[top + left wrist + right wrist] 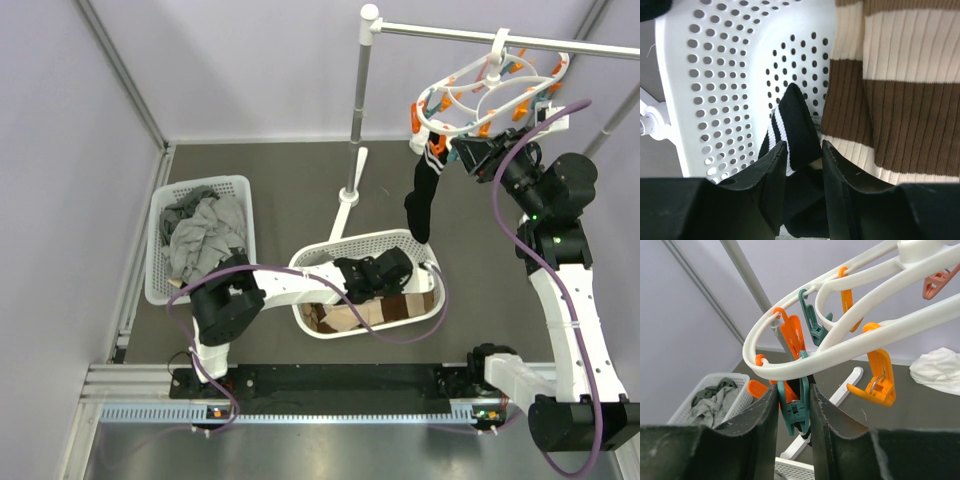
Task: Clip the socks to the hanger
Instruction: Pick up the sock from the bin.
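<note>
The hanger (840, 356) hangs by its hook from the rail (500, 38) above the far right corner of the tabletop. One black sock (424, 195) dangles from its near-left rim. Our right hand (793, 390) is at that rim, pressed together on a teal peg (792, 412), with an orange peg (879, 380) on the sock's cuff just beside it.

The other socks lie in the white mesh basket (725, 75) near the middle of the tabletop's near edge. There our left hand (804, 152) is closing on a fold of a striped black sock (795, 117), which touches a tan sock with brown bands (900, 105).

We judge the risks as follows:
- **Swinging hanger:** it hangs free, so any sideways pull from the right hand on the peg could swing it. That could shake the hung sock loose if the peg's bite is shallow.
- **Shallow pinch:** the left hand is closing on only a narrow fold, which may slip out on lifting.
- **Dragged sock:** the lift may pull the tan sock up with it.
</note>
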Robot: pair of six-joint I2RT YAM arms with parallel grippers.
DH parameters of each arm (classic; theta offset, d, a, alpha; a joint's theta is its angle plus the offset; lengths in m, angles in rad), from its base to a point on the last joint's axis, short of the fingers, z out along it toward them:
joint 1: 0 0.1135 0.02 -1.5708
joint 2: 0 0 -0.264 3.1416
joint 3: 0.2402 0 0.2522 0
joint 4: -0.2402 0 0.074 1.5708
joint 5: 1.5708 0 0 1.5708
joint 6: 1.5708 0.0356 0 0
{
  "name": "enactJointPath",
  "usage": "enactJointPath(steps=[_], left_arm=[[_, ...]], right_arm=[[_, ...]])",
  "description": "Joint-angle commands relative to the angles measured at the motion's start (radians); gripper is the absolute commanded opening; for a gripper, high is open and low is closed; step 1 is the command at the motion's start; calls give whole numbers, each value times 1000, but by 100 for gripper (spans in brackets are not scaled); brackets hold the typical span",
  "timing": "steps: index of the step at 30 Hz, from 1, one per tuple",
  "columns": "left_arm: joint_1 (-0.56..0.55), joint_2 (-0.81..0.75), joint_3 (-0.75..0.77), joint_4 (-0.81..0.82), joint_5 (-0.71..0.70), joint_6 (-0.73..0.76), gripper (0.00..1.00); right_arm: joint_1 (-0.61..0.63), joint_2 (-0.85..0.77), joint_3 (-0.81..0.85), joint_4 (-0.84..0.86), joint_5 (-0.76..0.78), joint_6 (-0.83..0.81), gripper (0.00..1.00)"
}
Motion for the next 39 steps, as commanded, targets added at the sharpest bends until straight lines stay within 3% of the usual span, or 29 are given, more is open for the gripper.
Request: enactJointPath(steps=[1, 9, 14, 16, 27, 39], left_arm=[[0, 18, 36, 74, -19, -64, 39], [9, 58, 50, 91, -59, -95, 35], [12, 52, 79, 61, -96, -103, 8], [12, 25, 89, 48, -111, -113, 1], [20, -235, 59, 128, -7, -163, 0], [113, -310, 181, 295, 206, -259, 0]], right_arm=[[14, 0, 2, -29, -36, 8, 0], [14, -2, 2, -31, -39, 8, 0], [14, -1, 1, -31, -44, 9, 0], [14, -1, 2, -31, -44, 11, 0], [14, -1, 11, -34, -65, -3, 0], [14, 11, 56, -40, -128, -41, 0]])
